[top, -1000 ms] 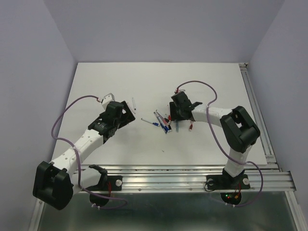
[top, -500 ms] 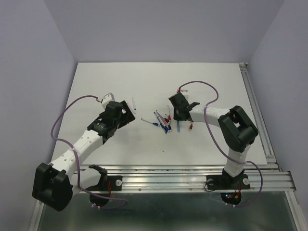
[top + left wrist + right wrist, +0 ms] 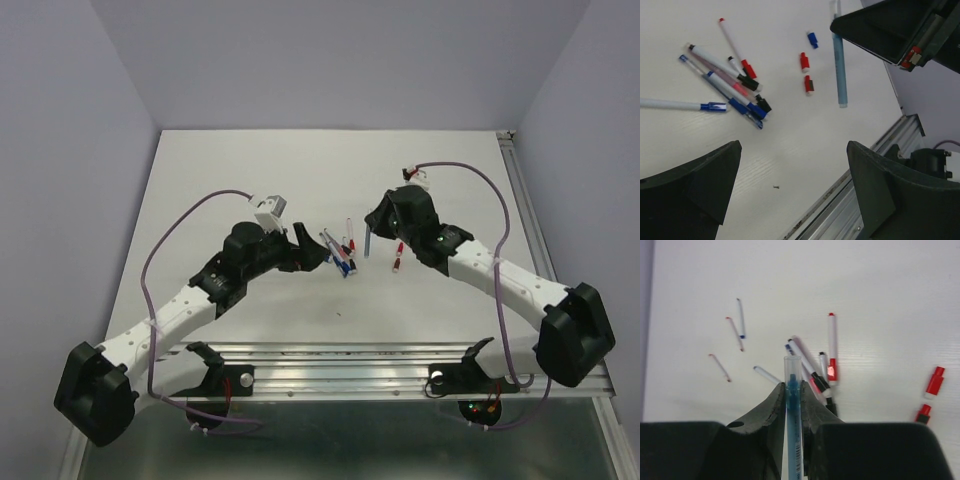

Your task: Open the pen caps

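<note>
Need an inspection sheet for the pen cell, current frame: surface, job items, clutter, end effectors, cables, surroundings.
Surface: white table, flat, matte.
Job's things: pens piled mid-table; two red caps and a blue cap lying loose beside them; three uncapped pens lying apart from the pile.
Clutter: small dark speck toward the near edge.
End effectors: left end effector open, holding nothing; right end effector shut on a blue pen, lifted off the table.
Cables: purple cables, one per arm, looping free of the pens.
Surroundings: plain walls; aluminium rail along the near edge.
</note>
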You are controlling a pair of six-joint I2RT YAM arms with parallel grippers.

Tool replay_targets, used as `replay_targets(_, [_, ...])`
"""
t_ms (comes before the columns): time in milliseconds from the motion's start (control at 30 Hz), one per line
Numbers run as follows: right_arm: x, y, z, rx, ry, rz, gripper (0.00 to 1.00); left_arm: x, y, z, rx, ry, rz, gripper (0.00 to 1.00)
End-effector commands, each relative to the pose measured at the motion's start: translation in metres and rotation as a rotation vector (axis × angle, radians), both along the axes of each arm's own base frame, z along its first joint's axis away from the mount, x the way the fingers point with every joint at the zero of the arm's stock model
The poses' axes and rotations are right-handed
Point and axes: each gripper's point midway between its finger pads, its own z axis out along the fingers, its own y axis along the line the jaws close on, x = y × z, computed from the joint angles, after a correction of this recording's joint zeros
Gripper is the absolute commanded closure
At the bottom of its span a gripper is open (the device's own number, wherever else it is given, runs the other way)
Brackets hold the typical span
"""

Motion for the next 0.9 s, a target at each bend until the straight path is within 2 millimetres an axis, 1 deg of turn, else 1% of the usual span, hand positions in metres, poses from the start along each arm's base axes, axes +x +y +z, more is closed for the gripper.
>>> replay_targets(0, [-0.013, 0.027, 0.028, 0.218, -0.046, 0.01, 0.98, -0.012, -0.043, 0.055, -0.139, -0.18, -0.189, 0.01])
replay_targets(33, [-0.016, 0.028, 0.029, 0.221, -0.048, 0.006, 0.98, -0.011, -0.049, 0.053, -0.135, -0.173, -0.199, 0.01])
replay_targets(67, [-0.02, 0.033, 0.032, 0.23, -0.05, 0.012, 0.98, -0.012, -0.055, 0.054, -0.138, -0.174, -0.214, 0.01])
replay_targets(100, [-0.021, 0.033, 0.03, 0.239, -0.045, -0.006, 0.98, -0.016, -0.064, 0.057, -0.145, -0.182, -0.24, 0.01])
replay_targets(133, [-0.021, 0.038, 0.039, 0.266, -0.07, 0.001, 0.98, -0.014, -0.071, 0.056, -0.139, -0.173, -0.247, 0.01])
replay_targets(167, [-0.025, 0.044, 0.042, 0.283, -0.074, 0.01, 0.98, -0.013, -0.076, 0.056, -0.136, -0.172, -0.252, 0.01])
replay_targets(200, [-0.026, 0.045, 0.043, 0.298, -0.075, 0.004, 0.98, -0.012, -0.082, 0.059, -0.135, -0.179, -0.254, 0.01])
replay_targets(233, [-0.027, 0.047, 0.045, 0.309, -0.078, 0.005, 0.98, -0.01, -0.086, 0.051, -0.119, -0.162, -0.254, 0.01])
replay_targets(300, [-0.032, 0.051, 0.052, 0.343, -0.09, 0.011, 0.98, -0.008, -0.09, 0.047, -0.107, -0.156, -0.252, 0.03])
replay_targets(333, [-0.033, 0.052, 0.052, 0.352, -0.088, 0.013, 0.98, -0.006, -0.092, 0.048, -0.105, -0.159, -0.251, 0.08])
replay_targets(367, [-0.036, 0.052, 0.052, 0.357, -0.086, 0.013, 0.98, -0.005, -0.094, 0.043, -0.097, -0.147, -0.253, 0.12])
replay_targets(400, [-0.037, 0.053, 0.056, 0.373, -0.088, 0.015, 0.98, -0.004, -0.095, 0.042, -0.094, -0.148, -0.252, 0.15])
replay_targets(433, [-0.037, 0.053, 0.057, 0.38, -0.09, 0.018, 0.98, -0.003, -0.095, 0.042, -0.093, -0.147, -0.251, 0.22])
replay_targets(500, [-0.041, 0.054, 0.058, 0.385, -0.083, 0.034, 0.98, -0.003, -0.096, 0.043, -0.093, -0.149, -0.251, 0.3])
replay_targets(533, [-0.042, 0.055, 0.058, 0.388, -0.081, 0.037, 0.98, -0.002, -0.096, 0.044, -0.092, -0.153, -0.246, 0.35])
replay_targets(567, [-0.042, 0.055, 0.058, 0.389, -0.079, 0.041, 0.98, -0.002, -0.095, 0.047, -0.096, -0.158, -0.242, 0.45])
replay_targets(600, [-0.044, 0.056, 0.058, 0.388, -0.074, 0.05, 0.98, -0.002, -0.095, 0.047, -0.098, -0.159, -0.24, 0.51])
replay_targets(633, [-0.045, 0.056, 0.056, 0.386, -0.069, 0.053, 0.98, 0.0, -0.095, 0.049, -0.097, -0.161, -0.231, 0.61])
replay_targets(733, [-0.049, 0.059, 0.053, 0.387, -0.055, 0.077, 0.98, 0.0, -0.095, 0.051, -0.1, -0.163, -0.226, 0.75])
replay_targets(767, [-0.05, 0.059, 0.053, 0.387, -0.055, 0.084, 0.98, 0.001, -0.094, 0.051, -0.101, -0.165, -0.223, 0.86])
replay_targets(800, [-0.051, 0.061, 0.053, 0.386, -0.052, 0.098, 0.96, 0.001, -0.095, 0.051, -0.101, -0.162, -0.224, 0.99])
replay_targets(867, [-0.053, 0.062, 0.053, 0.378, -0.056, 0.116, 0.93, 0.0, -0.095, 0.049, -0.099, -0.158, -0.229, 1.0])
